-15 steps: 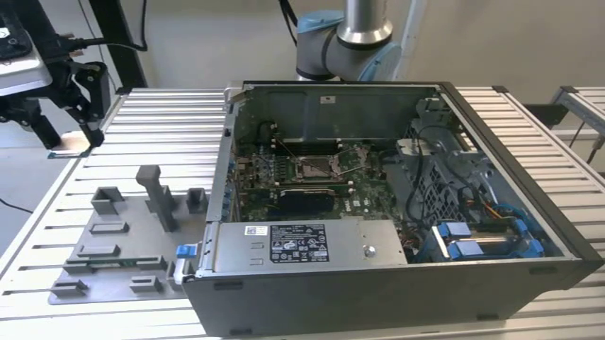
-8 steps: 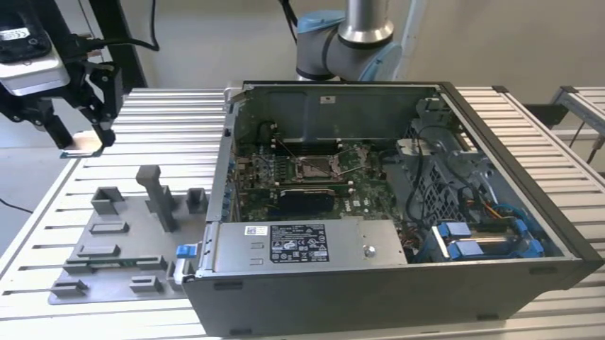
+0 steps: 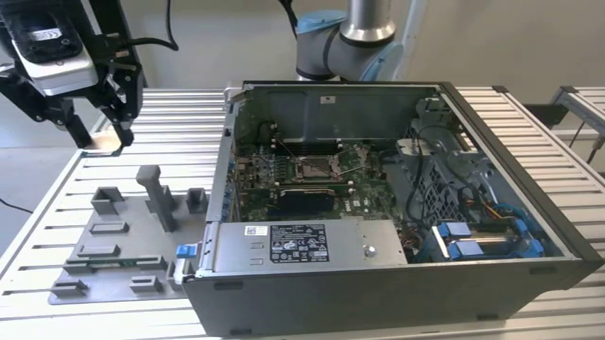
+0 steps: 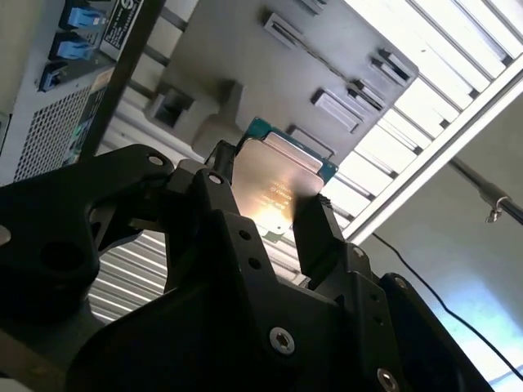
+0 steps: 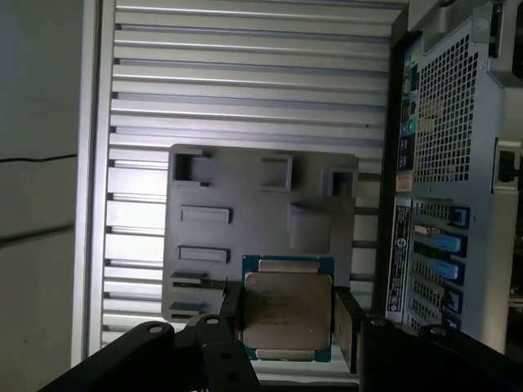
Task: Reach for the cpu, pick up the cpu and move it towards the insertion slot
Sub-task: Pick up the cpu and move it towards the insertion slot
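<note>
Exterior view: gripper (image 3: 102, 139) raised over slatted table (image 3: 170, 120), off computer case's (image 3: 378, 283) side toward exterior view's left. Tan cpu (image 3: 107, 146) pinched at its tips. Insertion slot (image 3: 317, 167) inside case, well apart from cpu.

Second wrist view: jaws closed partway onto cpu edges, black fingers (image 4: 315, 233) flanking it.

First wrist view: cpu clamped, silvery top showing, grey fixture plate (image 5: 245, 196) beyond it.

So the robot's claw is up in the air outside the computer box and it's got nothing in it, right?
Not empty. The first wrist view shows the gripper shut on the cpu. The rest is right: it hangs in the air outside the computer case.
</note>
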Controlling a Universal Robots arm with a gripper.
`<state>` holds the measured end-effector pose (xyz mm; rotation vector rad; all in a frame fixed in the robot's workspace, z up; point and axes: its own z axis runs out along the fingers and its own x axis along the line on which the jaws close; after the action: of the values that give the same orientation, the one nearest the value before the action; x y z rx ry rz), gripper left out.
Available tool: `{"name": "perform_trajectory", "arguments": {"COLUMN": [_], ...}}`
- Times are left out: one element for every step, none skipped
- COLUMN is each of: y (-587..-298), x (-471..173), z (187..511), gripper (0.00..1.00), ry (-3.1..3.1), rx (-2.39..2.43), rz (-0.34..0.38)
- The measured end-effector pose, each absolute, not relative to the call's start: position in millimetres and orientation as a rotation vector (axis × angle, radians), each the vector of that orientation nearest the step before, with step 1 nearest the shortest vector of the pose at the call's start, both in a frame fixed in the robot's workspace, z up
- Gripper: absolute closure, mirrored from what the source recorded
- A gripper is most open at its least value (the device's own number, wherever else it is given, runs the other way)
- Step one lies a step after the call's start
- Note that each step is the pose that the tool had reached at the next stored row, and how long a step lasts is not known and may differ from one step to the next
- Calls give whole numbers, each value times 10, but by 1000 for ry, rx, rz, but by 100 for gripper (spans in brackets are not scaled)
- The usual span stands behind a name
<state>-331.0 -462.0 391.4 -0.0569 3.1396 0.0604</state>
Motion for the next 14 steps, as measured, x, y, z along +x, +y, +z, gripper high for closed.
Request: {"name": "perform_trajectory", "arguments": {"y": [-4620, -4620, -4620, -4620, -4620, -4620, -4620, -4620, -4620, -4620, -4620, -4620, -4620, -4620], "x": [-3283, -3261, -3239, -3216, -3195, -3174, -3152, -3132, -3112, -3093, -3075, -3056, -3036, -3018], "z": [3913, 3914, 3914, 3914, 3914, 3914, 3914, 3914, 3914, 3914, 3914, 3914, 3914, 3914], "gripper": [100, 100, 100, 100, 100, 100, 100, 100, 100, 100, 100, 100, 100, 100], "ry": [3140, 3140, 3140, 3140, 3140, 3140, 3140, 3140, 3140, 3140, 3140, 3140, 3140, 3140], "rx": [-57, -57, -57, -57, -57, -57, -57, -57, -57, -57, -57, -57, -57, -57], "rz": [60, 60, 60, 60, 60, 60, 60, 60, 60, 60, 60, 60, 60, 60]}}
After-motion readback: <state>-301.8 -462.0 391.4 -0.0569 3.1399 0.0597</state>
